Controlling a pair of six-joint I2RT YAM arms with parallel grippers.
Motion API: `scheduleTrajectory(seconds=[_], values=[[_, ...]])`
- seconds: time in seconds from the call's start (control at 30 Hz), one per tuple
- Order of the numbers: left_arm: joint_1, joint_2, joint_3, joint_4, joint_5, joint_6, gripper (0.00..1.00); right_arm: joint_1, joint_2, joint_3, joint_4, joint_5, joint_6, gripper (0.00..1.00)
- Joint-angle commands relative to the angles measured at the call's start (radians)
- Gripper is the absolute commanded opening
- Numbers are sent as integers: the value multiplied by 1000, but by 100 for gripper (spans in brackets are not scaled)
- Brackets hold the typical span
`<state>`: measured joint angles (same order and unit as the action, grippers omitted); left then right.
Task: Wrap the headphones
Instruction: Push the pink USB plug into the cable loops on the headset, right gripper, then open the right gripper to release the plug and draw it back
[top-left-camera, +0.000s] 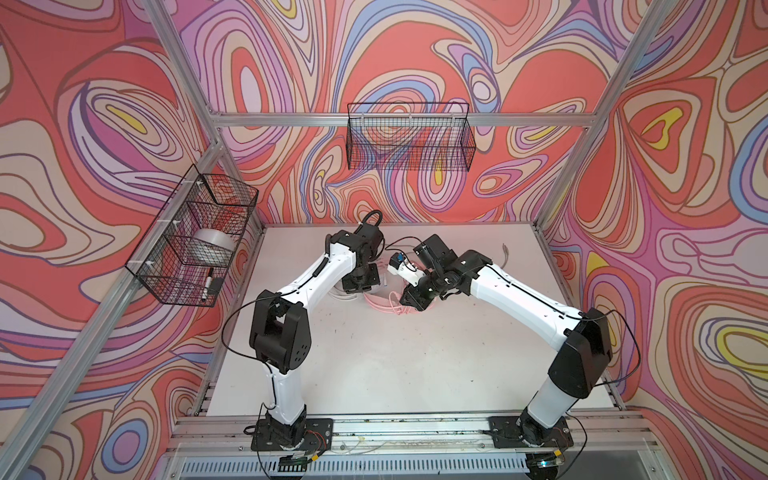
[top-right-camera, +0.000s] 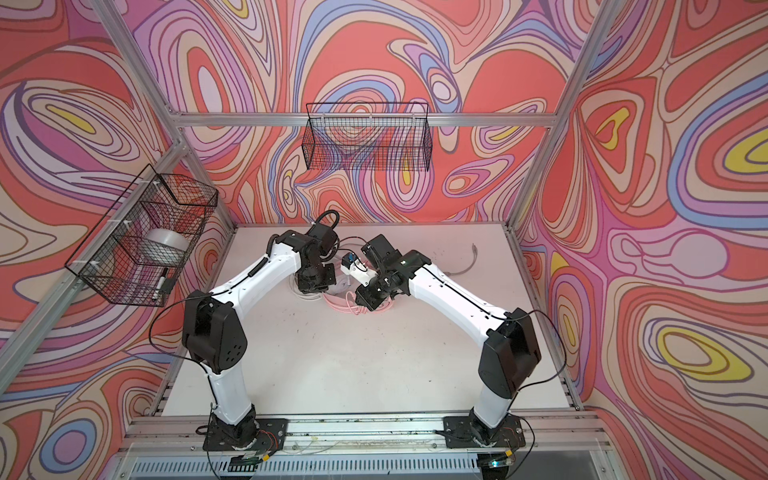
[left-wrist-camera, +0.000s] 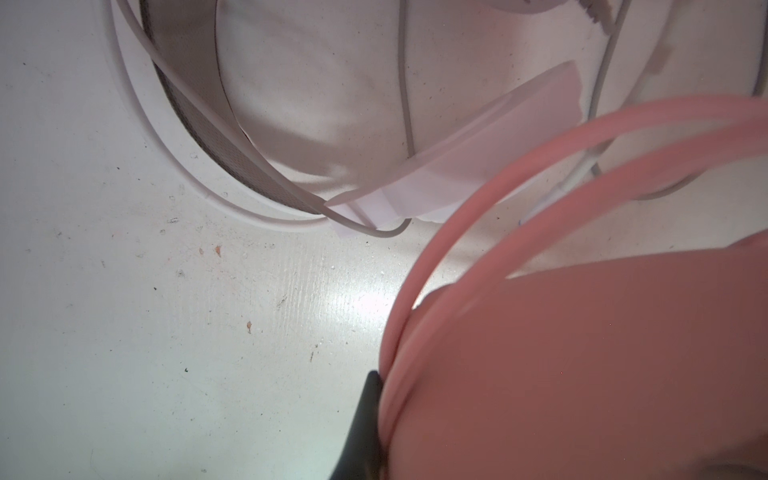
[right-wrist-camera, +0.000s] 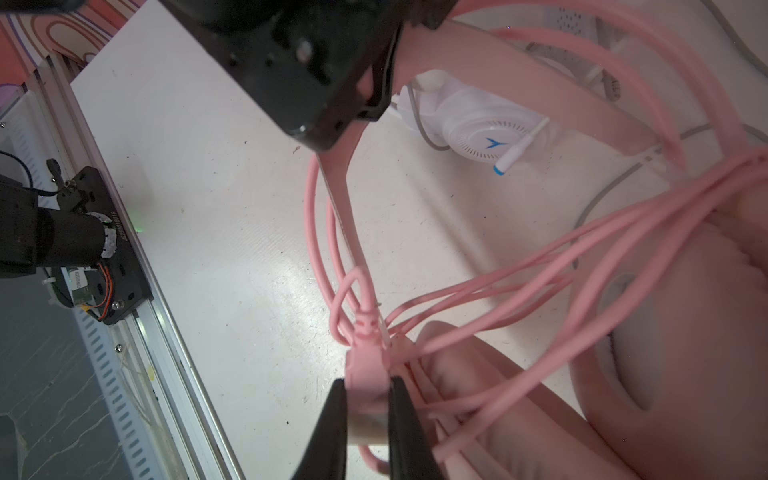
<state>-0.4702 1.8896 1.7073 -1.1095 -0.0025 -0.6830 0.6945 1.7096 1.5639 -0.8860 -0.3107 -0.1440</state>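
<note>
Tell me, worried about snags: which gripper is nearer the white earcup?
Left: the left gripper clamps the pink headband beside the white earcup; right gripper pinches the pink plug, farther off.

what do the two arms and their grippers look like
The left arm and right arm have white tube links joined by boxy black joints, on black base plates. Thin black cables loop outside each elbow. The right gripper has tapered black fingers.

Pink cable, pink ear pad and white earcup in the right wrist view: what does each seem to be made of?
Pink cable: probably rubbery plastic, matte; it bends in soft loops. Pink ear pad: likely padded imitation leather, with soft folds. White earcup: hard moulded plastic, smooth, with bright highlights and fine slots.
</note>
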Motion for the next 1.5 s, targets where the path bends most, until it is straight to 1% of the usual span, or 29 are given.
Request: scheduleTrajectory(seconds=[0.0,0.13,0.3,0.53,0.73,0.93,1.13,1.47], values=[[-10,-12,-8,-27,21,9,0,-4,-7,19,53,4,-4,0],[-10,-3,-12,-24,29,10,0,-4,-37,-18,122,-16,-50,0],[-14,4,-3,-24,36,14,0,-4,-37,-30,152,4,-87,0],[-24,19,14,-45,45,27,0,-4,-4,-25,181,17,-80,0],[-28,20,12,-54,55,23,0,-4,46,6,150,75,-73,0],[-27,5,-6,-55,65,10,0,-7,88,-2,140,118,-25,1],[-28,12,-5,-64,78,8,0,-12,105,-1,158,85,9,9],[-28,20,-49,-54,102,2,0,-15,96,-28,173,101,71,26]])
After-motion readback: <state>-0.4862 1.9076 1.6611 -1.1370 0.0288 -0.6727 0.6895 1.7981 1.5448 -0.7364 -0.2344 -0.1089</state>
